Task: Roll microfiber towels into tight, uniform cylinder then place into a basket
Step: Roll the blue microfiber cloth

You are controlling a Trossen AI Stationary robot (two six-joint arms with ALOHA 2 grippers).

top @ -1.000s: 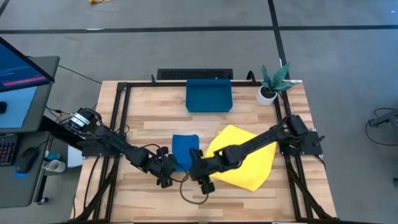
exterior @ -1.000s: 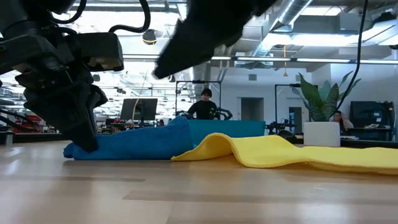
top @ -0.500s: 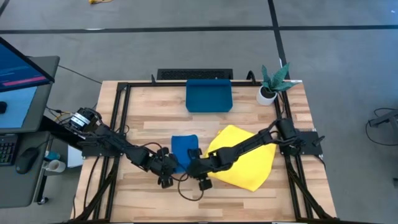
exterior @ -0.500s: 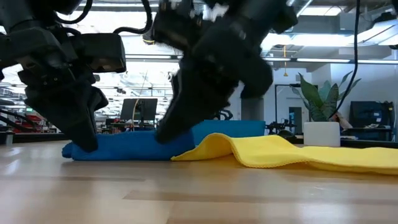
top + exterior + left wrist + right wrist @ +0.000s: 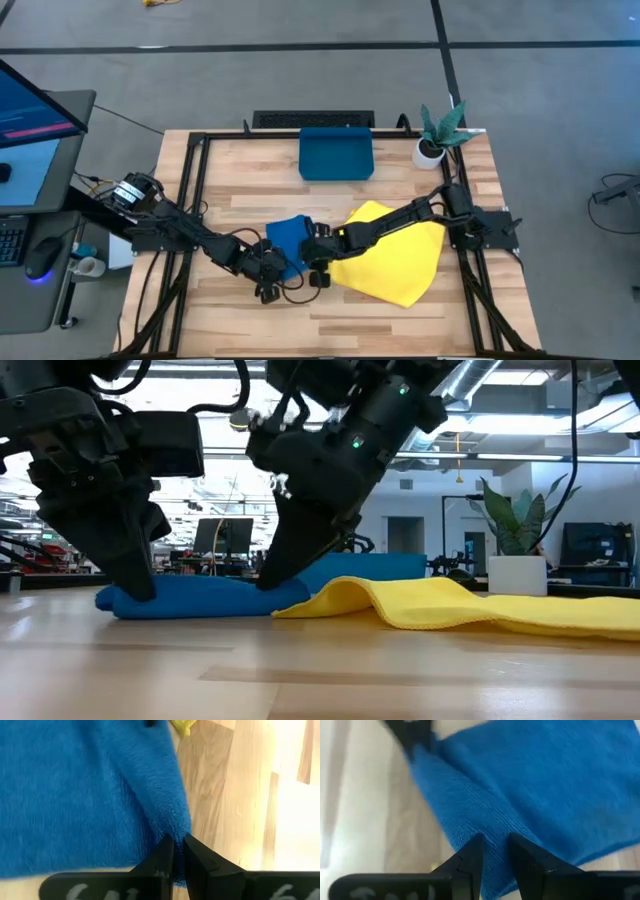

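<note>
The royal blue towel [image 5: 290,238] lies folded on the table's middle; its right edge lies just short of the bright yellow towel [image 5: 392,252], which lies spread to its right. My left gripper [image 5: 270,270] is shut on the blue towel's near left corner. My right gripper [image 5: 318,260] is shut on its near right part. In the low view both grippers [image 5: 135,588] [image 5: 275,575] stand down on the blue towel [image 5: 205,600]. The teal basket [image 5: 336,153] stands at the far edge. My left gripper pinches the blue towel's folded near edge [image 5: 179,832] between its two fingers, at the towel's left end. The fingers slant down from the near left. The towel lies on the table. My right gripper pinches a raised fold along the blue towel's near edge [image 5: 487,827] between its two fingers, at the towel's right end. The fingers slant down from the right. The towel lies on the table, several layers thick there.
A small white pot with a green plant [image 5: 435,135] stands at the far right corner. A black frame [image 5: 190,180] runs round the table. A dark cable [image 5: 300,290] hangs from my arms near the front. Bare wood shows at the near edge [image 5: 330,320].
My right gripper has gone down and toward the table's far side, from beside the yellow towel onto the blue towel's near right end, and has taken hold there. The blue towel's raised right part has been pressed flatter, and the towel has slid a little left.
</note>
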